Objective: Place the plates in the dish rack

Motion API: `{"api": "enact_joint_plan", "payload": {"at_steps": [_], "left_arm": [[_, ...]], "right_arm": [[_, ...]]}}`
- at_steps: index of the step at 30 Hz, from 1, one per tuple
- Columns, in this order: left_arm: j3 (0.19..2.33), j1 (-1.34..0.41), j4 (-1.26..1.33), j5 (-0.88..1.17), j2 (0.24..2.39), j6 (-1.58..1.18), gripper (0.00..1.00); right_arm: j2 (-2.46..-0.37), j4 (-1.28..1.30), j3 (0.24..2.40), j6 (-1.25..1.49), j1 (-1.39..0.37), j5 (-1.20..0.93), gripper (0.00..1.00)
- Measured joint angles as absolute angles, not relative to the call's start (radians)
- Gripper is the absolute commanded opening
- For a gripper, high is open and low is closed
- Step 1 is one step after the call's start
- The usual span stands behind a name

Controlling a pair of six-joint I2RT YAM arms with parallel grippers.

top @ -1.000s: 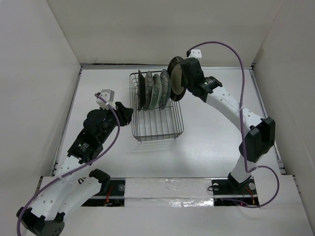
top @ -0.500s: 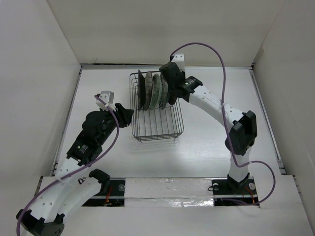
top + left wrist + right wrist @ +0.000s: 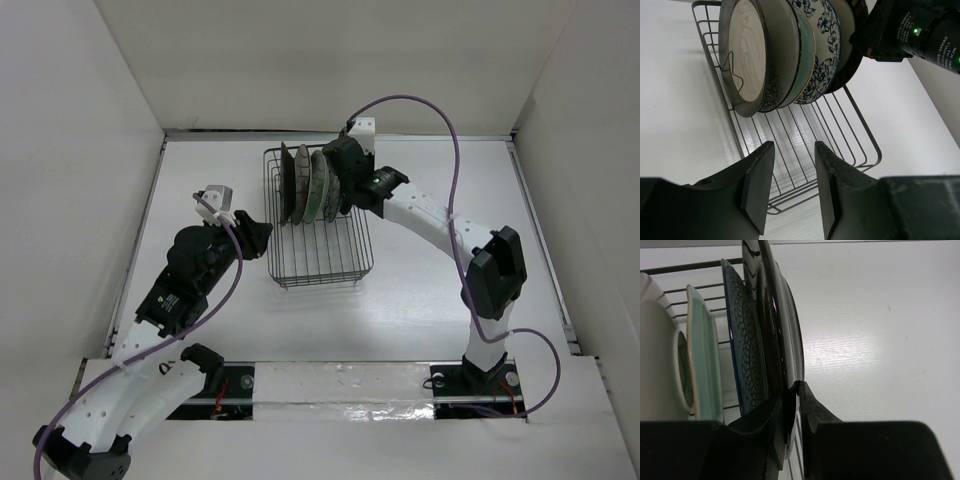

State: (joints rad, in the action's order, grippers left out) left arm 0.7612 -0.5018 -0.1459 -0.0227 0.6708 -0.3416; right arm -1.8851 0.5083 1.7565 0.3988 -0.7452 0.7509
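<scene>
Plates all stand in the rack now, the dark one just added. The right jaws still clamp it. Left jaws are apart.

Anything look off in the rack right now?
Nothing stands out. The plates stand on edge in a row at the far end of the dish rack, none visibly tipped or cracked. The right hand is closed on the rim of the dark glossy plate at the row's end.
</scene>
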Motion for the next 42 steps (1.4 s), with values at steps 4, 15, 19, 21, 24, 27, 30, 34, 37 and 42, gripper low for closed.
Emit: {"api": "enact_joint_plan", "payload": {"at_steps": [4,15,19,21,24,27,30,34,37,42], "left_arm": [[0.761,-0.502,-0.146,-0.020,0.672,-0.342,0.34],[0.761,-0.502,-0.146,-0.020,0.680,-0.342,0.34],[0.761,-0.502,-0.146,-0.025,0.681,-0.342,0.34],[0.761,-0.502,-0.146,-0.029,0.682,-0.342,0.34],[0.761,-0.502,-0.146,-0.038,0.685,-0.342,0.35],[0.761,-0.502,-0.146,-0.052,0.687,-0.342,0.35],[0.761,-0.502,-0.146,-0.061,0.693,-0.341,0.36],[0.761,-0.502,-0.145,-0.073,0.697,-0.340,0.36],[0.761,-0.502,-0.145,-0.084,0.702,-0.337,0.36],[0.759,-0.502,-0.126,-0.105,0.704,-0.331,0.36]], "right_arm": [[-1.880,0.464,1.718,0.426,-0.741,0.701,0.31],[-1.811,0.387,1.639,0.450,-0.744,0.662,0.46],[-1.767,0.357,1.620,0.450,-0.748,0.657,0.56],[-1.739,0.345,1.605,0.448,-0.748,0.654,0.65],[-1.654,0.294,1.526,0.436,-0.748,0.643,0.75],[-1.517,0.215,1.389,0.410,-0.748,0.630,0.87],[-1.354,0.109,1.226,0.370,-0.748,0.624,0.91],[-1.108,-0.028,0.978,0.324,-0.748,0.620,0.63],[-0.950,-0.115,0.798,0.321,-0.737,0.624,0.06],[-0.814,-0.167,0.587,0.357,-0.642,0.593,0.04]]}}
